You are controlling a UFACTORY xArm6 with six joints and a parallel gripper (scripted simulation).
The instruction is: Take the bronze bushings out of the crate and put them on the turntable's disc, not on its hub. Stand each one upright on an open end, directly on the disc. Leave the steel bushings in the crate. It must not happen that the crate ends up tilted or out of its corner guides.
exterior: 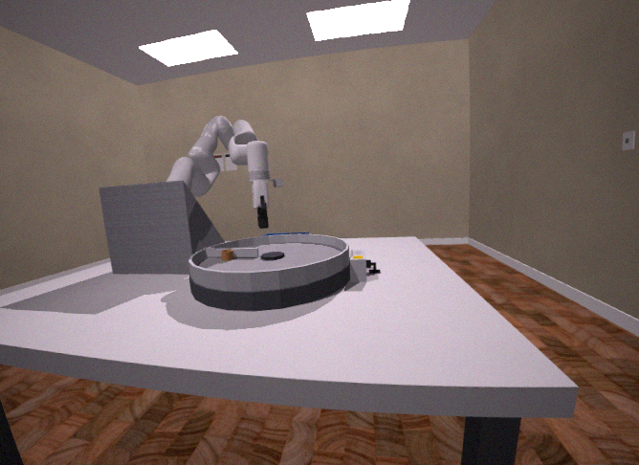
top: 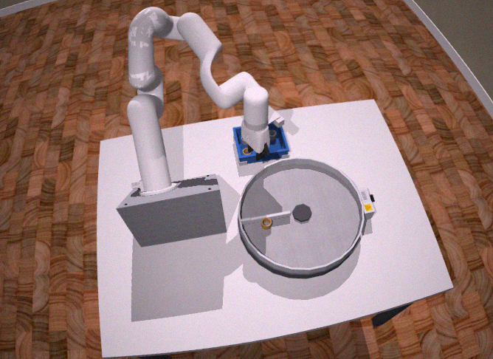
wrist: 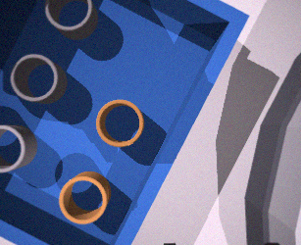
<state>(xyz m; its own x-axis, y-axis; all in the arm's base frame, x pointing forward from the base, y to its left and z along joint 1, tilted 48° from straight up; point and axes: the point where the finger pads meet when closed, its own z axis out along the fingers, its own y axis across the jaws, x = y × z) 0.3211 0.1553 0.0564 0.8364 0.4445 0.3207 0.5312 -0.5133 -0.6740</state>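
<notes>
The blue crate (top: 260, 143) sits behind the turntable; in the wrist view (wrist: 100, 122) it holds two bronze bushings (wrist: 120, 122) (wrist: 83, 197) and three steel bushings (wrist: 34, 77), all standing upright. One more bronze bushing (top: 268, 221) stands upright on the grey disc (top: 314, 231), left of the dark hub (top: 301, 213), and also shows in the exterior view (exterior: 227, 254). My gripper (top: 260, 154) (exterior: 262, 219) hangs over the crate's near side, well above it. Its fingers stand partly open with nothing between them.
The turntable has a raised rim (top: 254, 251) and a light bar (top: 254, 218) running from the rim towards the hub. A small control box (top: 367, 203) is on its right side. The arm's grey base block (top: 175, 211) stands left of the turntable.
</notes>
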